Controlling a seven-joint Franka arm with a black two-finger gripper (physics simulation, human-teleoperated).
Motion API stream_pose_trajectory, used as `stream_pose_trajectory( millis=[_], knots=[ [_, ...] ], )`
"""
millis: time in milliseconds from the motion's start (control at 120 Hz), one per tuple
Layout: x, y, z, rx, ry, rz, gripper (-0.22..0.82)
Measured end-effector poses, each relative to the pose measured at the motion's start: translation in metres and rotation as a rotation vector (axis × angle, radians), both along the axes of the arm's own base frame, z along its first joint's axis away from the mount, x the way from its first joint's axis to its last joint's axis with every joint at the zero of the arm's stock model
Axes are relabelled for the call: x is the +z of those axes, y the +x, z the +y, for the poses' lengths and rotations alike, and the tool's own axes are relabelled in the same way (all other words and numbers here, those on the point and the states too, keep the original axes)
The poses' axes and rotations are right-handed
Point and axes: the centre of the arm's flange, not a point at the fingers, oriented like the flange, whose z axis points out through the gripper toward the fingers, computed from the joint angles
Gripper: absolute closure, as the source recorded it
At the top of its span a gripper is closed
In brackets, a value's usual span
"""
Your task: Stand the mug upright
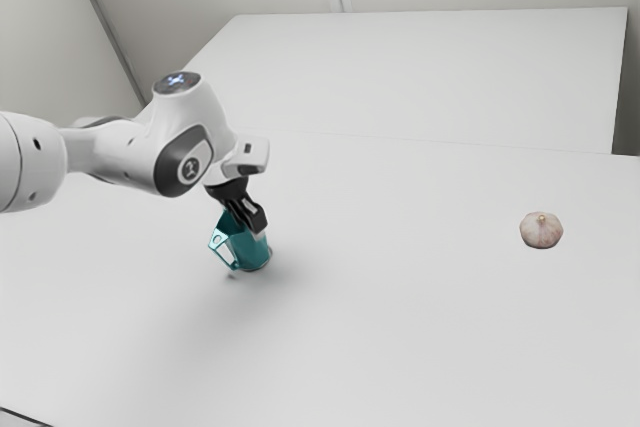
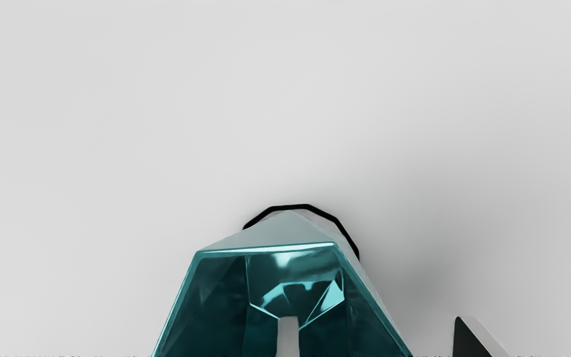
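Claw (image 2: 382, 339), one: parted, nothing gripped, astride the rim (image 2: 372, 302). Mug (image 1: 252, 249), teal: below me, mouth toward me, seemingly near upright; handle (image 1: 222, 253) exterior view's left.

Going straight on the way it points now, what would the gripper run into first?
Most likely the mug: one finger of the gripper is inside it, heading for its inner wall or floor. The other, outside, heads for the table; depth is unclear.
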Motion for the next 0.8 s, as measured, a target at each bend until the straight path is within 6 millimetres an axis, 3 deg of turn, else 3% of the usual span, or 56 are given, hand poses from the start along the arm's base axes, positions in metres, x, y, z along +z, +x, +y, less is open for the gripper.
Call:
stream_pose_trajectory(
  millis=[267,442,800],
  knots=[
    [0.052,0.005,-0.008,0.009,-0.015,-0.056,0.24],
    [0.104,0.033,-0.016,0.028,-0.027,-0.062,0.15],
    [0.146,0.088,-0.029,0.090,-0.052,0.090,0.03]
  ],
)
